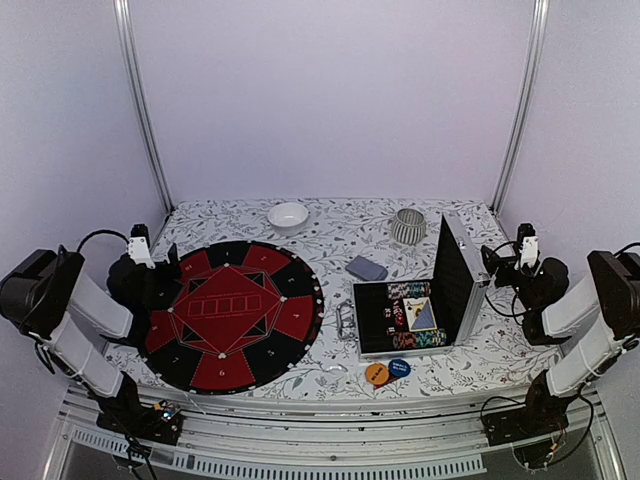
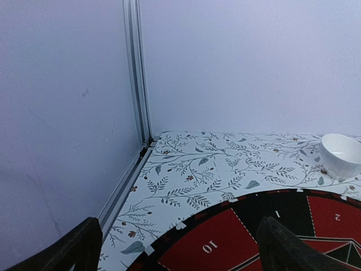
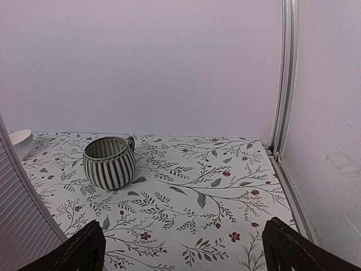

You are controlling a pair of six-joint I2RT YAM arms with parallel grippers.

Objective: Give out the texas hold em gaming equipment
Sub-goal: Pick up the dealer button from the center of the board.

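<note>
Showing left gripper (image 2: 179,228) and right gripper (image 3: 185,228) with jaws spread wide, holding nothing. At 3 o'clock of the round red-and-black felt mat (image 1: 232,315): one open aluminium case (image 1: 458,280) of striped poker chips (image 1: 408,291), too small to count; at its 11 o'clock, one grey-blue card deck (image 1: 366,268); at its 7 o'clock, one orange button disc (image 1: 377,374), one blue button disc (image 1: 399,368). Probably rigid, slick chips: pinch across rims. Thin, slippery cards: clamp long edges.

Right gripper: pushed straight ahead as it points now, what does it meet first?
Probably nothing before the pale back wall: the open right gripper faces only floral-print tabletop. The ribbed grey ceramic cup stands left of that line, though depth is unclear.
</note>
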